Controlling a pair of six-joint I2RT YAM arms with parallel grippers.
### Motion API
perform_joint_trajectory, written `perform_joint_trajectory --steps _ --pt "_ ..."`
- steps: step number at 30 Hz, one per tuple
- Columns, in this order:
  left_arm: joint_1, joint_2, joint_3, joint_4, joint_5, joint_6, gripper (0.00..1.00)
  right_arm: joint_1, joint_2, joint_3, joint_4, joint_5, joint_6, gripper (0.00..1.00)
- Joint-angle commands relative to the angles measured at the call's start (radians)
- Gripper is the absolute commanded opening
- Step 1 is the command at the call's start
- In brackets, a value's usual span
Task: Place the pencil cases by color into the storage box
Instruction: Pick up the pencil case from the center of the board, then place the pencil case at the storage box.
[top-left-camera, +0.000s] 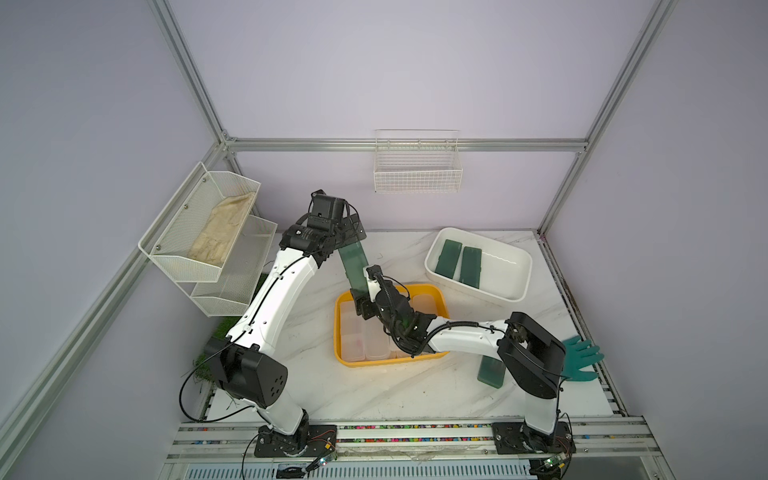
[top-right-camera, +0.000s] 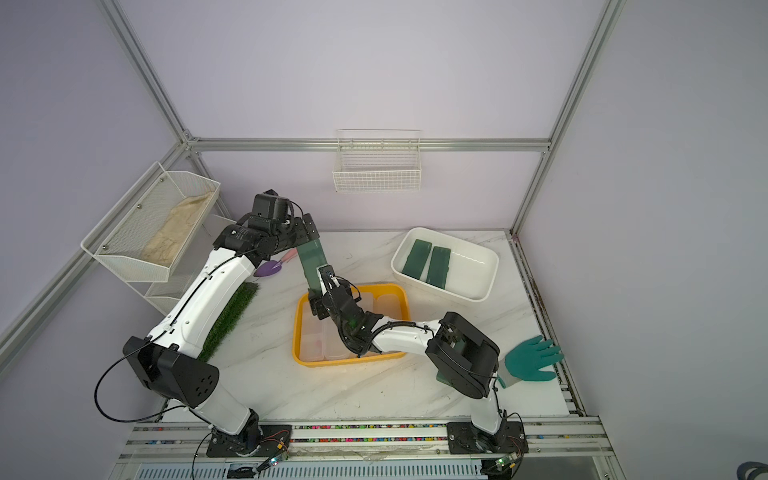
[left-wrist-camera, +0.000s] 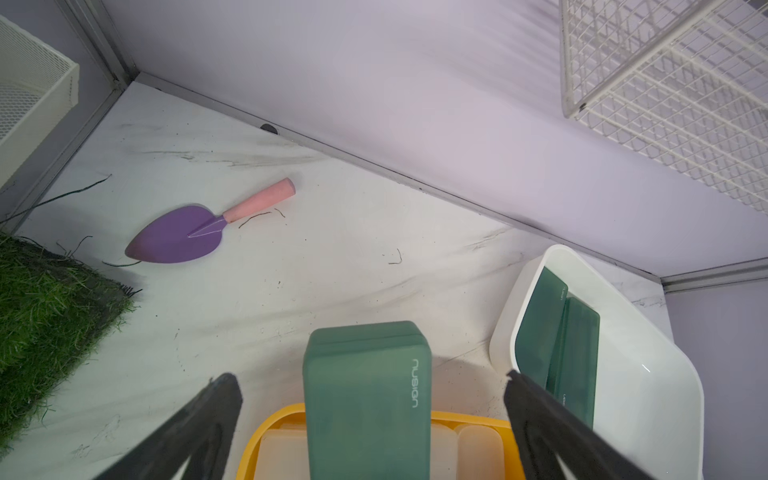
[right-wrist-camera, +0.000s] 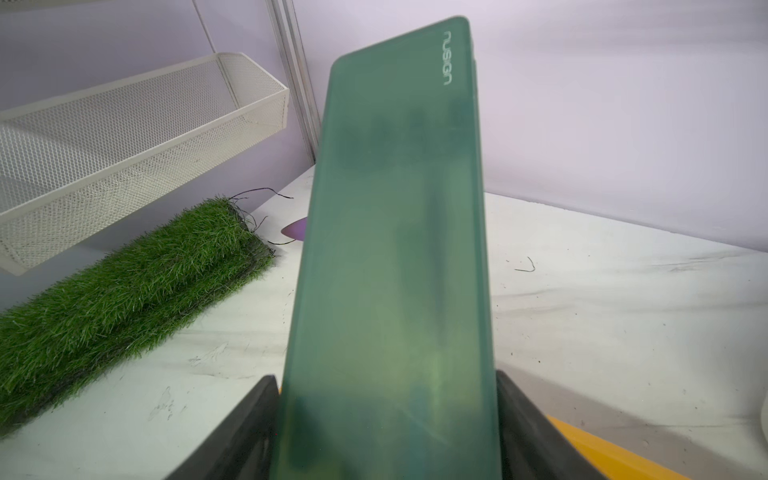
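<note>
While the right gripper (right-wrist-camera: 384, 376) clamps the low end of a dark green pencil case (top-left-camera: 355, 266), the left gripper (left-wrist-camera: 370, 376) stands with jaws wide apart around its top end, seemingly clear of it. The case slants over the yellow tray (top-left-camera: 386, 362) toward 11 o'clock; two green cases (top-left-camera: 449, 257) lie in the white storage box (top-left-camera: 503, 266) at 2 o'clock.

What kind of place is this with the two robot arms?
Probably a robot practice booth in a lab, not a home. A left arm and a right arm are mounted on a rail, and metal frame bars and plain lilac walls close it in.
</note>
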Motion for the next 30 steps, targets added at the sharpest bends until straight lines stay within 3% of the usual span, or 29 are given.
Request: perform_joint_trajectory --steps 1,11,19,30 --pt "-0.003 -0.046 -0.043 0.030 -0.024 0.026 1.00 -0.020 -0.086 -0.025 -0.012 0.023 0.038 0.61" --pt "-0.003 -0.166 -0.186 0.132 0.007 0.032 1.00 -0.142 -0.267 -0.131 -0.218 0.022 0.166 0.60" --pt "-0.002 -0.212 -0.250 0.199 0.095 0.080 1.00 -0.371 -0.413 -0.172 -0.434 -0.065 0.268 0.58" --pt "-0.010 -0.284 -0.393 0.368 0.283 0.171 1.00 -0.677 -0.458 -0.219 -0.560 -0.226 0.325 0.58"
